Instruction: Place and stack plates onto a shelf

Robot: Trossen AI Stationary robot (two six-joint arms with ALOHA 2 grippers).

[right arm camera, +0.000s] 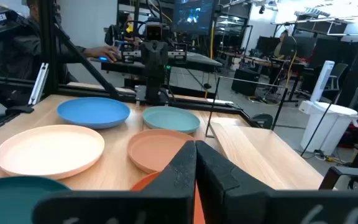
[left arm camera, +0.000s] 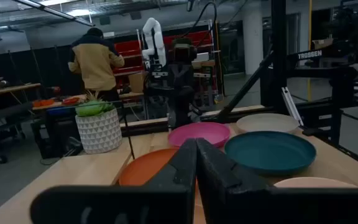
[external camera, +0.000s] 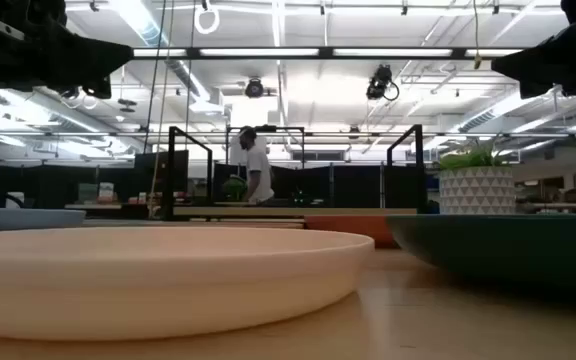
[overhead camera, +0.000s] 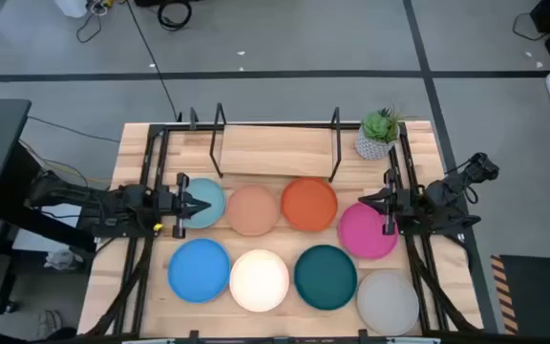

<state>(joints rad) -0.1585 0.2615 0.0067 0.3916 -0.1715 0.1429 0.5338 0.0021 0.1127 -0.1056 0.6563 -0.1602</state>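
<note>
Wooden table (overhead camera: 132, 143), eight plain round plates (overhead camera: 259, 280)

Bright overhead strip lights (external camera: 268, 50), glare in low view; near cream plate (external camera: 158, 275) blurred; soft shadows; wrist views dimmer.

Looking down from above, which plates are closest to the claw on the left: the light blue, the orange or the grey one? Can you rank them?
From the left claw, in the high view:
1. Light blue plate, right under the claw, back row on the left.
2. Orange plate, back row, past the middle, in front of the shelf.
3. Grey plate, front row, far right corner.
</note>
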